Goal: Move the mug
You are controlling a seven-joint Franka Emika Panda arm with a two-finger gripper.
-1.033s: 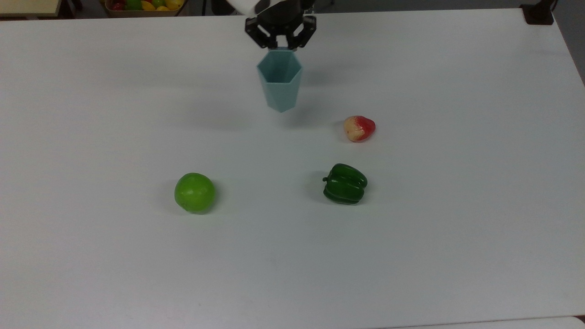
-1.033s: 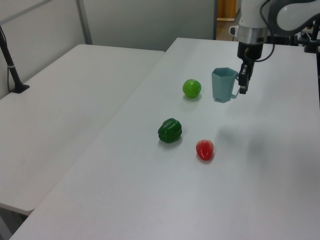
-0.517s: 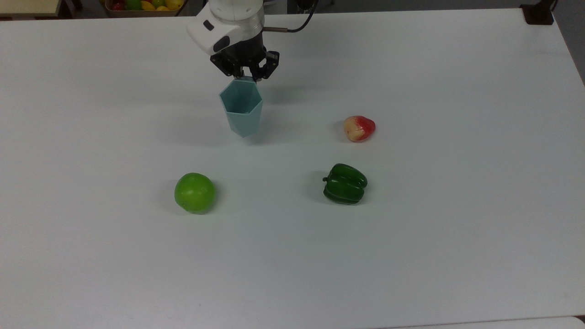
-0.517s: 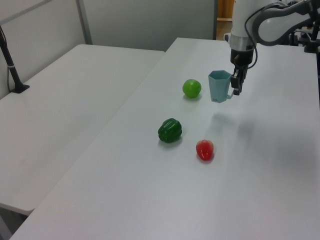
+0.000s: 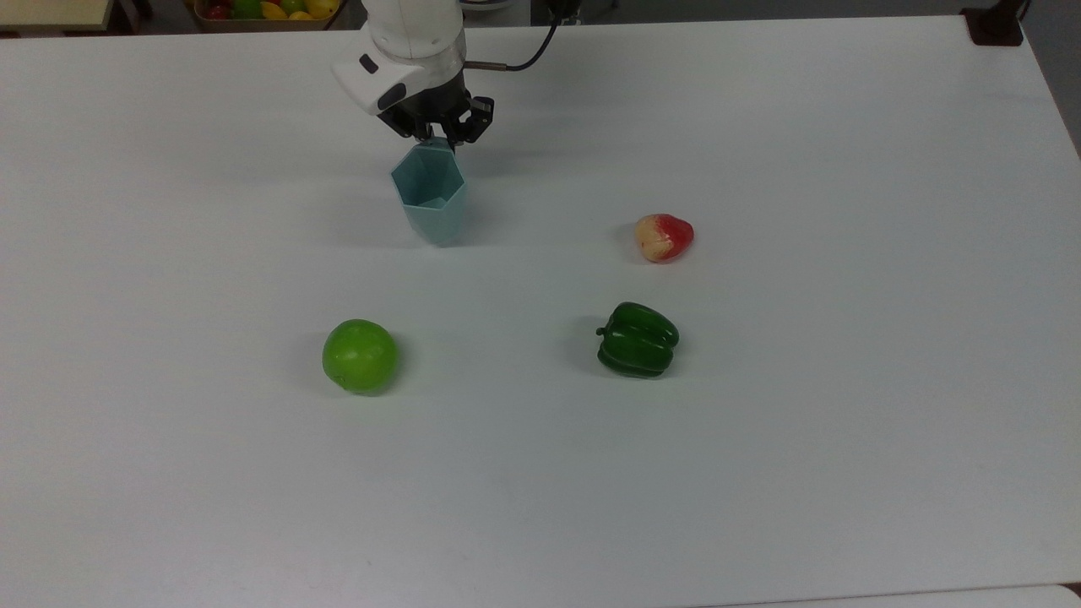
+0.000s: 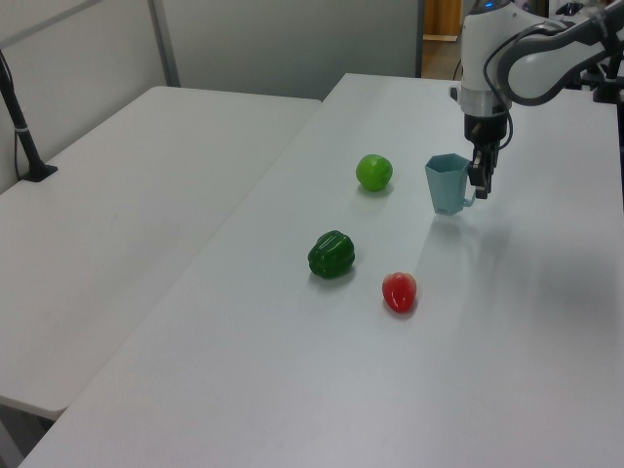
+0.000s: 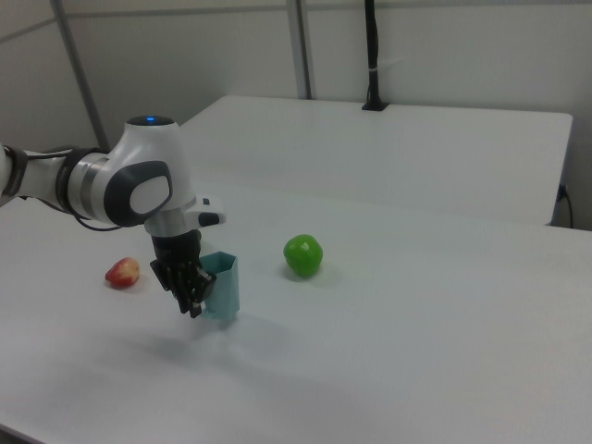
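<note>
White tabletop (image 5: pixel 760 473) was seen beneath the mug (image 5: pixel 431 194), well beyond the green apple (image 5: pixel 360 355), clamped at its handle by the gripper (image 5: pixel 436 135), and was judged best released only once seated flat.

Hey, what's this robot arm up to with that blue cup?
The robot arm's gripper is clamped on the handle side of a pale blue mug and is carrying it across a white table. The mug is upright, and whether it touches the table cannot be told. Three toy foods lie untouched: a green apple, a green pepper and a red and cream fruit.
</note>
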